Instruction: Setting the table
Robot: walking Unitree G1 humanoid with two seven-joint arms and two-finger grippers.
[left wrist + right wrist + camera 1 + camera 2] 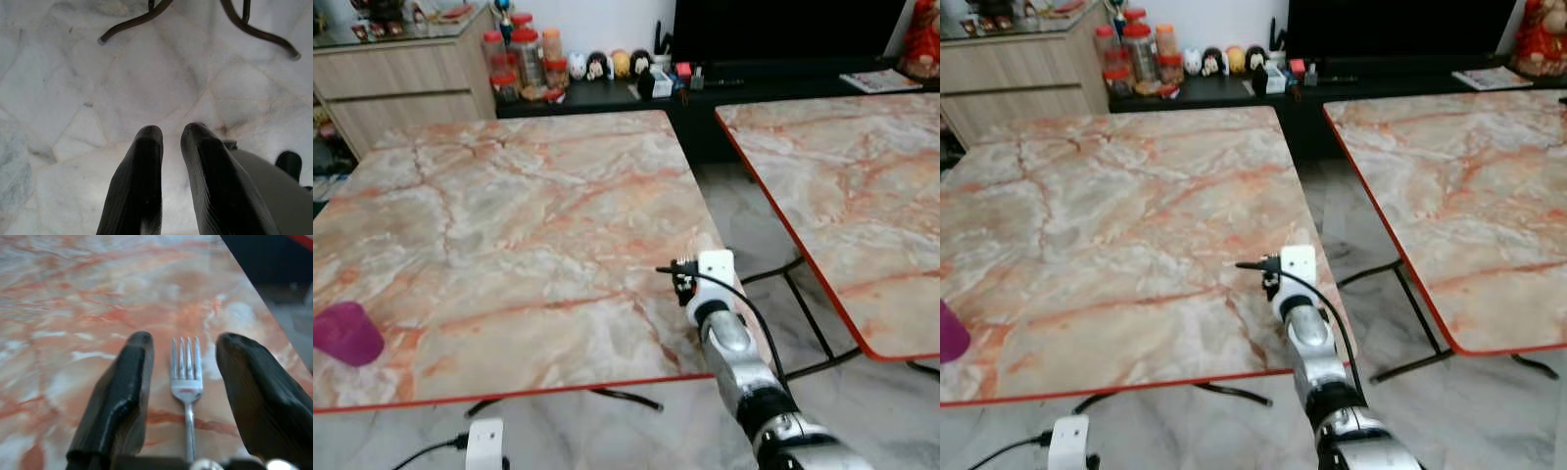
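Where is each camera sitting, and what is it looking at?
Left eye view: on the head, looking forward and down at the marble table with a purple cup; right arm over the near edge.
Right eye view: beside it, same scene.
Left wrist view: on the left arm, looking down at the floor past the left gripper.
Right wrist view: low over the table, a fork between the right gripper fingers.
Shared: both eyes show the right arm's wrist.
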